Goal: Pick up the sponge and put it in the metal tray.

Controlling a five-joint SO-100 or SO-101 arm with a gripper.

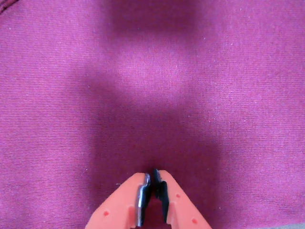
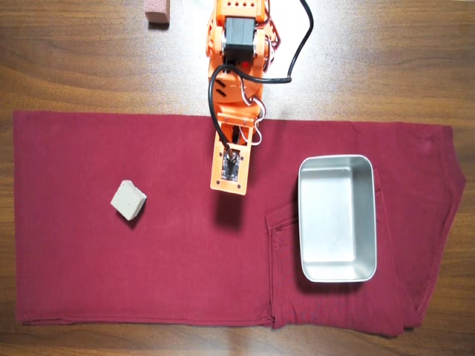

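- Sponge point(image 2: 128, 199): small grey-beige foam block, squarish and matte, turned cornerwise on the left part of the cloth in the overhead view, well apart from the arm and from the tray
- Metal tray point(image 2: 337, 271): shiny silver rectangular pan with rounded corners and a raised rim, its shallow flat bottom bare, resting on the right part of the cloth
- Cloth point(image 2: 185, 274): dark red woven fabric with seams, spread flat over a brown wood-grain bench point(image 2: 74, 67); in the wrist view its fine ribbed weave fills the picture
- Pincer point(image 1: 153, 172): orange plastic fingers with dark inner pads, tips closed together with nothing between them, above bare cloth
- Reddish-pink block point(image 2: 156, 10): on the bench at the top edge
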